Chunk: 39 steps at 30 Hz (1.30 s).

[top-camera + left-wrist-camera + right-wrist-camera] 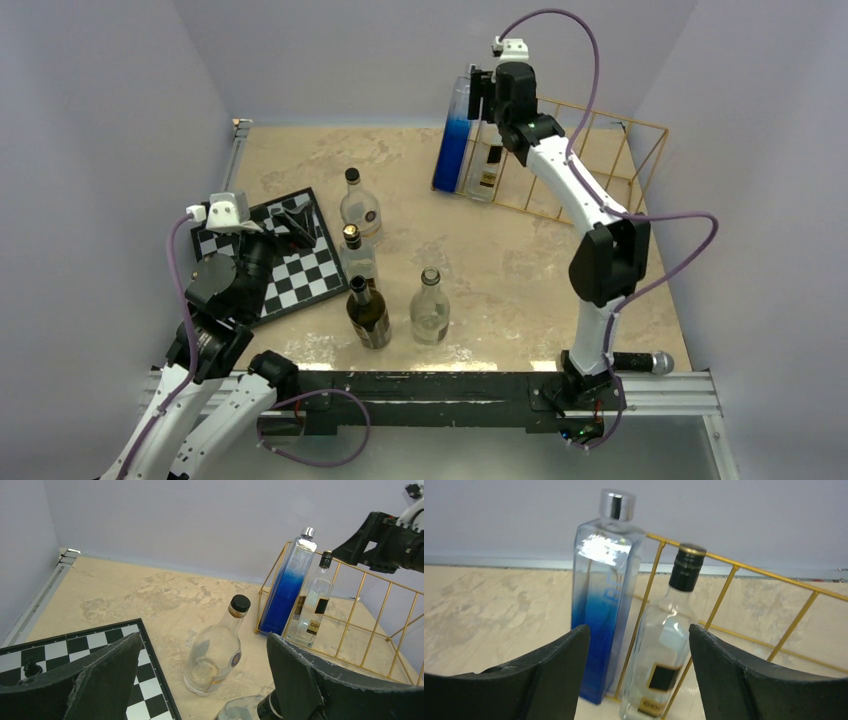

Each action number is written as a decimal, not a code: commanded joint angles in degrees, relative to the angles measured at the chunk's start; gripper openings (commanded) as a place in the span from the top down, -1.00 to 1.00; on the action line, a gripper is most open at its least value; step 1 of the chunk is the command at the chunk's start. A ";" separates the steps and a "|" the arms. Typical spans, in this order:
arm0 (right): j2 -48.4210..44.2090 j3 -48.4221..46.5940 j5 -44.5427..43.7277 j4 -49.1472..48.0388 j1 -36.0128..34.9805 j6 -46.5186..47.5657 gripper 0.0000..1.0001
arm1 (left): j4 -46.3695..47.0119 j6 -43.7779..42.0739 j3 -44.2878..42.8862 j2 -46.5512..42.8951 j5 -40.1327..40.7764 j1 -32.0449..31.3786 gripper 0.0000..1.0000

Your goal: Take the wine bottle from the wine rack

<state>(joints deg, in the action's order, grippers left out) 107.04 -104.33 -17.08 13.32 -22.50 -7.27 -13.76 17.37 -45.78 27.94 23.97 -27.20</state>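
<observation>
The gold wire wine rack (pixel 610 150) stands at the back right of the table. At its left end stand two upright bottles: a tall blue-tinted one with a silver cap (pixel 452 150) (pixel 601 605) and a clear one with a black cap and black label (pixel 487 170) (pixel 669 635). My right gripper (pixel 478 92) (pixel 639 635) hovers above and just short of them, open. In the right wrist view the clear bottle shows between the fingers, untouched. My left gripper (pixel 295 222) (pixel 204 640) is open and holds nothing, high over the checkerboard.
Several loose bottles stand mid-table: a round clear one (pixel 360 208) (pixel 215 655), one with a gold neck (pixel 358 258), a dark one (pixel 368 315) and a clear one (pixel 430 310). A black-and-white checkerboard (pixel 290 265) lies at the left. Walls close in on three sides.
</observation>
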 commanded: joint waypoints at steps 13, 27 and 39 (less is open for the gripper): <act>17.62 -21.96 9.41 7.47 8.45 -9.40 -0.34 | 2.68 -0.30 -0.73 -0.71 -1.02 -0.31 -0.98; 24.32 -21.55 12.80 -0.15 10.05 -13.52 -0.19 | 2.79 -0.58 -0.76 0.24 -1.11 -0.29 -0.98; 17.96 -11.14 16.81 -11.95 11.21 -10.24 0.82 | 2.83 -0.75 -0.78 0.01 -0.94 -0.24 -0.97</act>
<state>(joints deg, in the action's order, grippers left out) 129.97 -119.17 -2.00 8.25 -11.44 -18.98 -13.76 17.34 -45.78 27.86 23.70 -27.20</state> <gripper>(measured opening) 0.375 0.985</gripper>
